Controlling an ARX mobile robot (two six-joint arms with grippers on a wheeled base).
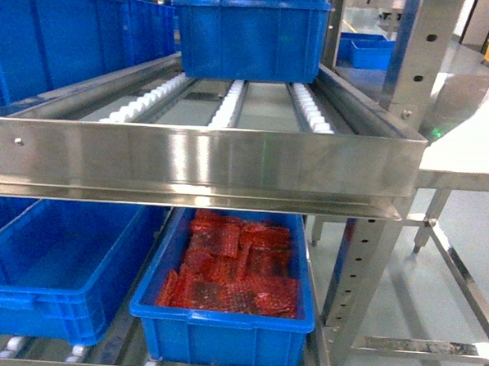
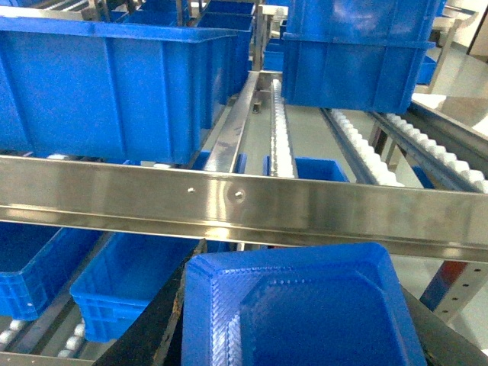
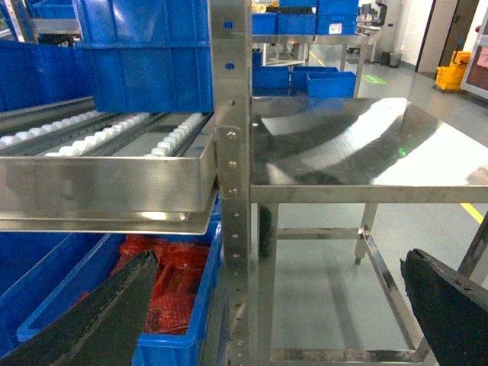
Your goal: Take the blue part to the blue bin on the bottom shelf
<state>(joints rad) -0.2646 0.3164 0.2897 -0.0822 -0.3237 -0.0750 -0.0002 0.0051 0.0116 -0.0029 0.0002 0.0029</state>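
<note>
Left gripper (image 2: 297, 320) clamped on blue part (image 2: 305, 313); right gripper (image 3: 274, 305) spread, empty. Duck under rail (image 2: 244, 202) toward left bin (image 1: 52, 263).

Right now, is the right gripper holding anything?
No. In the right wrist view the right gripper stands open, its black fingers wide apart with only floor and rack between them.

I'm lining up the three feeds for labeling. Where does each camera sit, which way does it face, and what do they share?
Head: on the robot, looking forward and down at the rack's front rail, with the bin of red parts on the bottom shelf; no arm shows.
Left wrist: faces the rack; a blue part fills the bottom edge, held in the left tool.
Right wrist: faces the rack post and steel table; the right tool is open and empty.
Shared: head and right wrist both show the red-parts bin.
</note>
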